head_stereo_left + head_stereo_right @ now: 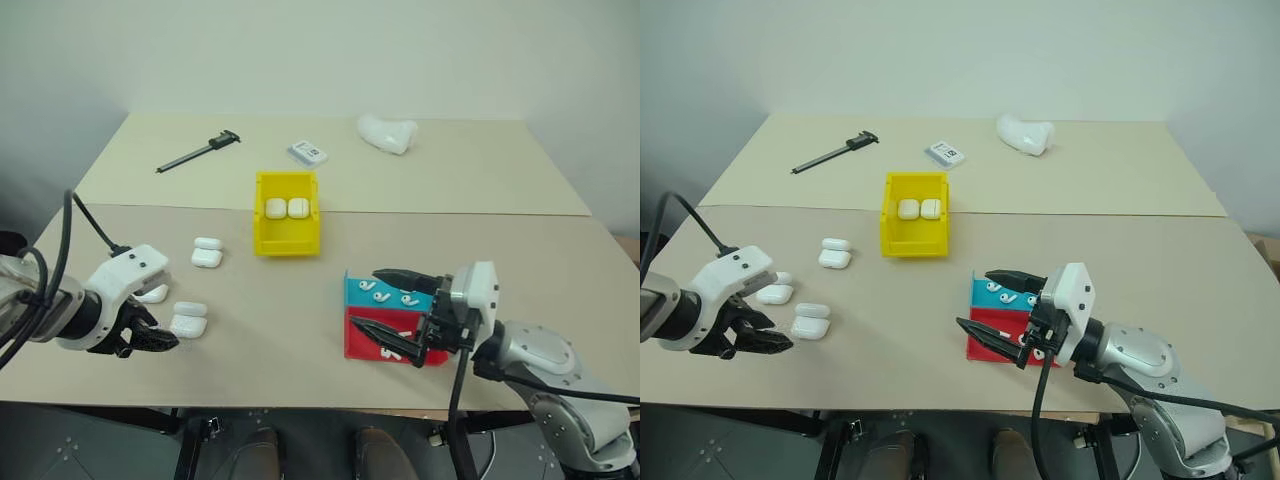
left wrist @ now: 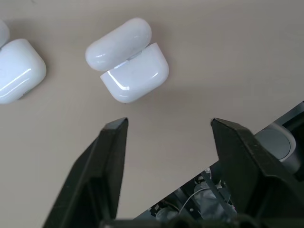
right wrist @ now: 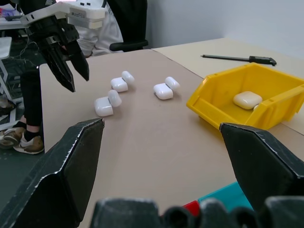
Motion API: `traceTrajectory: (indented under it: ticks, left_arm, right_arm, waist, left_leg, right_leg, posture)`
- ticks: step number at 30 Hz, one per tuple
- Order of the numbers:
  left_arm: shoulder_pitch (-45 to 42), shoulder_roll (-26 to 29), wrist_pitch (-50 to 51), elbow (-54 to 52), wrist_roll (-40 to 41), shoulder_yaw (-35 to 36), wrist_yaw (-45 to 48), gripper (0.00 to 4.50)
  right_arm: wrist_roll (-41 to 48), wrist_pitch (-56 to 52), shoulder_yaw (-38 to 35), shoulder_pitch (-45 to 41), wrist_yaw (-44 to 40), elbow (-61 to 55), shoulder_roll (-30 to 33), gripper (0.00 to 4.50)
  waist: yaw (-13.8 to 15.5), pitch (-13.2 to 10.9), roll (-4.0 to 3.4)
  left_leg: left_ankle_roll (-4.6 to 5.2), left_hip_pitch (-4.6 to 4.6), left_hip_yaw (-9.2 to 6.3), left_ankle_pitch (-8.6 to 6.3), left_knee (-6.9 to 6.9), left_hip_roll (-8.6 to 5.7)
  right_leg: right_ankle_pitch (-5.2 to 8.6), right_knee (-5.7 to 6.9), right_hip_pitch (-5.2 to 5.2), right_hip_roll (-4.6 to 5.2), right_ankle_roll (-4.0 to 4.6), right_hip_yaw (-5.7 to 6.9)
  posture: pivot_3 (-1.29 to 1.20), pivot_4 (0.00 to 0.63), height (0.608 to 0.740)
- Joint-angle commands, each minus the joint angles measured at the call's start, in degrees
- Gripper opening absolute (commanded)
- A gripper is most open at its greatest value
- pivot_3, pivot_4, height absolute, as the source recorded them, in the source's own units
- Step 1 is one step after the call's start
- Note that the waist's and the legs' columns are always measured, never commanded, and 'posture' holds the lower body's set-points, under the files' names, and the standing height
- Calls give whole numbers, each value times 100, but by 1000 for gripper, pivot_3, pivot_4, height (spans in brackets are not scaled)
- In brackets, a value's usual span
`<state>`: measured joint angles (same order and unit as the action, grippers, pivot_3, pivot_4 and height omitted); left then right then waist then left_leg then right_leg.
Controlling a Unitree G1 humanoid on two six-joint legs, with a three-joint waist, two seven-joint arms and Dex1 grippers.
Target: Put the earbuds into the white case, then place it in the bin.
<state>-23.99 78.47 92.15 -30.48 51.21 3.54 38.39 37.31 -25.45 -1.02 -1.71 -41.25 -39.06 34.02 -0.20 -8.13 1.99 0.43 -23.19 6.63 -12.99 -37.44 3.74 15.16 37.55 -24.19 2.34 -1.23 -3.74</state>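
Note:
A white case (image 1: 188,320) lies on the table with its lid flipped open, and the left wrist view has it (image 2: 128,61) just ahead of the fingers. My left gripper (image 1: 160,340) hovers open beside it, holding nothing, fingers pointing steeply down. Two more open cases (image 1: 207,252) (image 1: 152,294) lie nearby. The yellow bin (image 1: 287,238) stands mid-table with two closed cases (image 1: 287,208) inside. Several earbuds (image 1: 385,292) lie on the teal tray. My right gripper (image 1: 365,297) hangs open and level over the trays, empty.
The teal tray (image 1: 357,290) and red tray (image 1: 362,340) sit at the front right. A black caliper (image 1: 200,150), a labelled box (image 1: 307,152) and a white curved lump (image 1: 388,132) lie at the back. A seated person (image 3: 102,28) is beyond the table's left edge.

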Motion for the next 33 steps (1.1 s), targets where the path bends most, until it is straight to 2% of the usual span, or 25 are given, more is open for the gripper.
traceTrajectory:
  ticks: [1,2,5,7,10,15,20,22,26,33]
  left_arm:
    - [-210,24,35,103,179,28,-206,4215]
    - [-352,96,35,332,402,-154,-319,4472]
    - [-812,185,35,936,1052,-591,-732,4472]
    - [-1230,356,35,1590,1930,-1142,-1324,4472]
    - [-1766,520,35,1825,2944,-1838,-1926,4472]
    - [-2661,397,35,2714,4696,-3204,-3626,4472]
    - [-3016,8,-261,3277,5897,-3989,-5626,4472]
    - [-2979,-97,-515,3355,6154,-4088,-6101,4472]
    - [-2874,-327,-831,3464,6179,-3966,-6811,4472]
    - [-2803,-460,-770,3528,6179,-3950,-7119,4472]
  right_arm:
    - [105,52,-19,-94,-28,-83,-51,4500]
    - [106,56,-7,-103,-23,-81,-65,4500]
    - [79,71,23,-143,-12,-57,-107,4500]
    - [57,88,35,-174,-12,-24,-138,4500]
    - [24,129,45,-209,-28,6,-173,4500]
    - [-21,148,84,-274,-17,36,-230,4500]
    - [-70,178,112,-265,-15,42,-277,4500]
    - [-82,181,119,-252,1,22,-297,4500]
    - [-111,176,125,-226,21,-3,-337,4500]
    - [-142,168,126,-206,51,-9,-384,4500]
  waist:
    - [-6,0,0]
    - [-4,0,0]
    - [-2,0,0]
    - [-9,1,3]
    - [-27,1,4]
    - [-35,1,4]
    - [-44,2,4]
    - [-49,2,4]
    - [-36,2,4]
    - [-28,2,4]
  left_leg:
    - [0,0,-1,0,0,0]
    - [0,0,-3,0,0,0]
    - [0,2,-11,0,-1,0]
    - [0,2,-16,0,-2,0]
    - [2,-1,-27,-1,-4,1]
    - [5,0,-32,-3,-7,0]
    - [5,-1,-38,-3,-22,1]
    - [6,-6,-39,-4,-24,2]
    - [6,-6,-39,-4,-27,2]
    - [5,-3,-34,-4,-27,0]
  right_leg:
    - [0,0,-1,0,0,0]
    - [0,1,0,0,0,0]
    - [0,4,2,0,0,0]
    - [0,5,1,0,0,1]
    - [1,6,0,1,-2,-4]
    - [2,11,0,2,-4,-3]
    - [3,21,3,2,-4,-1]
    - [3,20,1,2,-4,-2]
    - [3,20,1,2,-4,0]
    - [3,20,3,1,-3,1]
  posture:
    - [0,150,740]
    - [0,150,740]
    - [0,150,740]
    - [0,150,740]
    - [0,150,740]
    - [0,150,740]
    - [0,150,740]
    - [0,150,740]
    - [0,150,740]
    - [0,150,740]
